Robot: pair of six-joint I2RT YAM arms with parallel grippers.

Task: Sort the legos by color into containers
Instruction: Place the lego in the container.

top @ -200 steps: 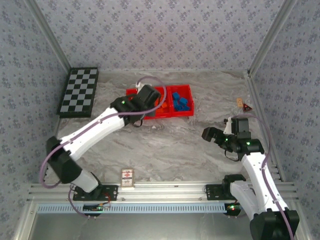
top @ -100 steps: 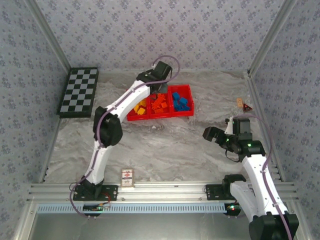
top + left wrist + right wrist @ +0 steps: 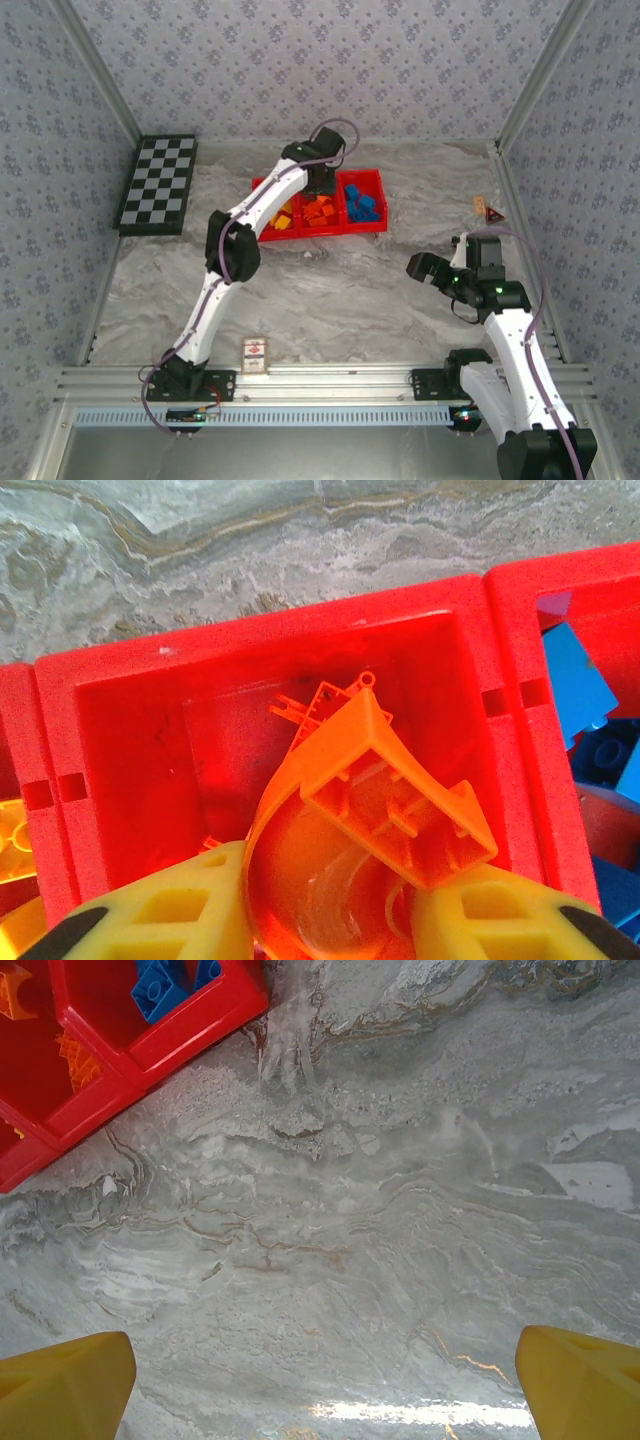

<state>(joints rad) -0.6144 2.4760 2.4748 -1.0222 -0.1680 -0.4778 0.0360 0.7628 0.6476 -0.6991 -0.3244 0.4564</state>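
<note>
A: Patterned wallpaper walls [image 3: 330, 60] on three sides, grey marbled table [image 3: 350, 290] below. What's on it?

B: Your red tray [image 3: 370, 229] sits upper ctr of the top view, three compartments in a row. A checkerboard [image 3: 158, 185] lies flat at upper left, well apart from it. A small card [image 3: 256, 355] is at the near edge, lower left of ctr.

A: And the legos?

B: Yellow-orange legos [image 3: 281, 217] are in the left compartment, red-orange legos [image 3: 320, 212] in the middle compartment [image 3: 130, 740], blue legos [image 3: 362, 205] in the right one.

A: Left tool?

B: Your left tool [image 3: 322, 182] reaches over the tray, above the middle compartment. In its wrist view it's clamped on a curved red-orange lego [image 3: 380, 800], w/ yellow fingers [image 3: 150, 915] against both sides, as far as you can see. The hollow underside faces the cam. The piece hangs over that compartment's floor, w/ a flat red-orange bit under it. Blue legos show at the right edge of that frame, in the next compartment over.

A: Right tool?

B: Your right tool [image 3: 420, 268] hovers right of ctr in the top view, well apart from the tray. Its fingers [image 3: 60, 1380] are spread wide, out at the bottom corners of its wrist view, w/ just marbled table btwn them. The tray's corner shows at upper left of that frame.
</note>
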